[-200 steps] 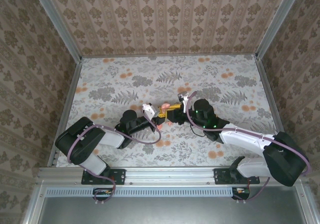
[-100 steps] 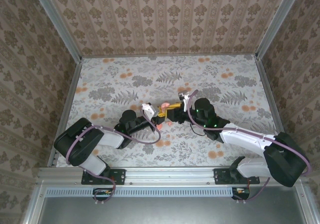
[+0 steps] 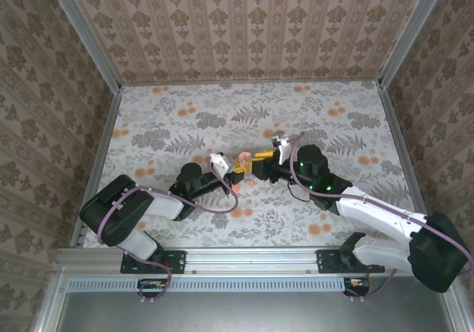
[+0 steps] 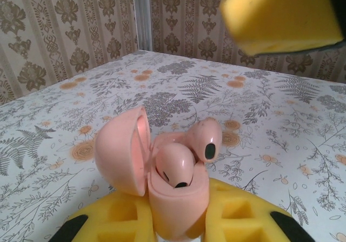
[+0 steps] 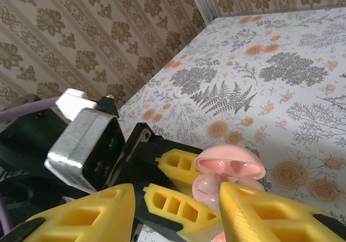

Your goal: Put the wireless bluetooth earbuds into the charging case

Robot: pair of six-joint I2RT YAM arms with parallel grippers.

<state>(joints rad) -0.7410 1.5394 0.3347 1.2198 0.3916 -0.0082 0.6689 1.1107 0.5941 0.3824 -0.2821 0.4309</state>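
Charging case (image 4: pixel 162 199): coral-pink, lid swung open, base clamped upright by left gripper (image 4: pixel 175 223), mid-table on floral cloth (image 4: pixel 270 118).
Earbuds (image 4: pixel 175 166): two, sitting in the case, one standing higher.
Right gripper (image 5: pixel 178 199): jaws parted, empty, just beside the case.

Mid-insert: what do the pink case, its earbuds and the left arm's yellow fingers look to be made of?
Pink rounded charging case: hard plastic, glossy; soft highlights on its open lid.
Two pink earbuds: seemingly the same smooth plastic, with dark shiny insets.
Left arm's yellow fingers: apparently matte plastic, moulded or printed; hollow pockets, no shine.
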